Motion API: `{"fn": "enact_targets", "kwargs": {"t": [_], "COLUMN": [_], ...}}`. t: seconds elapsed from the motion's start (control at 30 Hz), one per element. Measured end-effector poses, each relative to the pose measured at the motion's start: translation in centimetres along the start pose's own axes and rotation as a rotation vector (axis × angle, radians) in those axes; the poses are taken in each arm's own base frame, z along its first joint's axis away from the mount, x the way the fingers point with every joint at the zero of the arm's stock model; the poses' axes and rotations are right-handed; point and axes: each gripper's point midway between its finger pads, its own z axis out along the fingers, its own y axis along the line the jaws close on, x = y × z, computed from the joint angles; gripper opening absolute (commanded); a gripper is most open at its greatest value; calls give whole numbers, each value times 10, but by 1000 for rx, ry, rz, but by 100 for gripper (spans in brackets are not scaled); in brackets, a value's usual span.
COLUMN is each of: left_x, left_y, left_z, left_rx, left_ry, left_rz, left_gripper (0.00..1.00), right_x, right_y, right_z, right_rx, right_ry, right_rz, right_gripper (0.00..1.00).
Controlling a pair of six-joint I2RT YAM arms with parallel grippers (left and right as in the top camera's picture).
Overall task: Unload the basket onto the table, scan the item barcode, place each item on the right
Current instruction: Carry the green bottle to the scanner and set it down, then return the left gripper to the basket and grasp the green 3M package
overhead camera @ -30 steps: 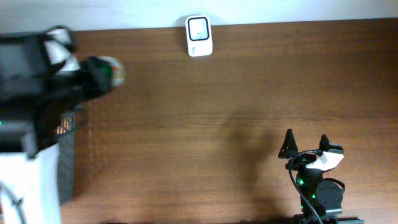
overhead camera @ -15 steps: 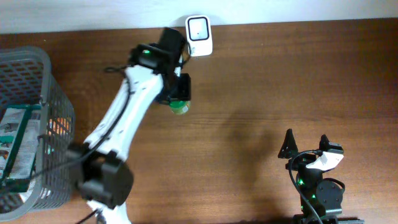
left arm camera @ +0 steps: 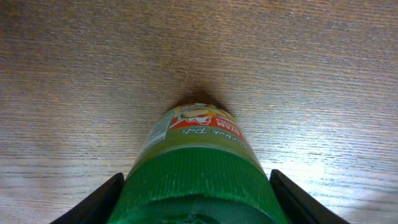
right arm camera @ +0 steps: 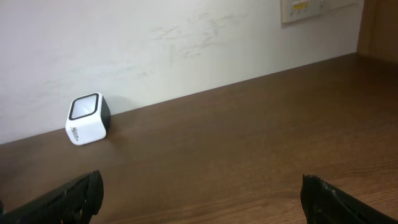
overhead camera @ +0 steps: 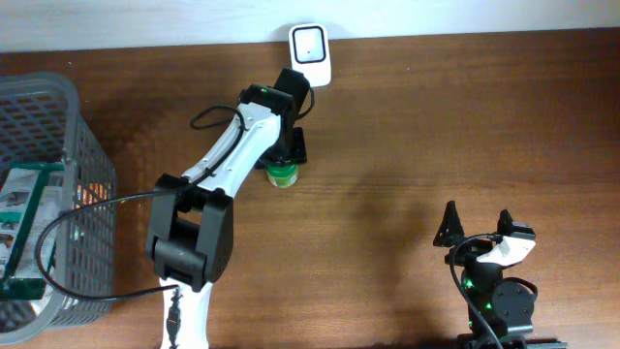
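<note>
Left gripper [overhead camera: 287, 153] was found clamped on a bottle [overhead camera: 282, 174], its fingers [left arm camera: 93, 204] pressed against either side of the ribbed green cap. The bottle pointed down at the table [overhead camera: 417, 126], with its yellow and red label facing the left wrist camera. Its base touched the wood. The bottle stood near the front of the white scanner [overhead camera: 310, 55], which sat at the table's far edge against the wall, window facing up.

Right gripper [overhead camera: 477, 225] was at the near right of the table, well apart from the bottle, with its jaws spread wide and nothing between them.

A grey wire basket [overhead camera: 48, 107] holding packaged goods stood at the left edge.
</note>
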Motion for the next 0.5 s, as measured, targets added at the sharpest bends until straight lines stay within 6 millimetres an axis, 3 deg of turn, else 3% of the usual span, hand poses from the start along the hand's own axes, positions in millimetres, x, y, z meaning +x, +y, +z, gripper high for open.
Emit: {"fn": "enact_targets", "kwargs": {"t": [0.17,0.37,0.43,0.5], "left_x": [-1,2,-6,-24], "left_y": [1,6,8,17], "left_z": [0,-6,-22,-56], "left_rx": [-8,-21,-18,-9], "left_ry": [-5,16,6,-45], "left_rz": [-18,-20,-25,-54], "left_gripper": [99,100,100,100], "right_x": [0,0,0,0], "right_y": [0,0,0,0], "right_z": [0,0,0,0], "right_rx": [0,0,0,0], "right_ry": [0,0,0,0], "right_rz": [0,0,1,0], "right_gripper": [98,98,98,98]}}
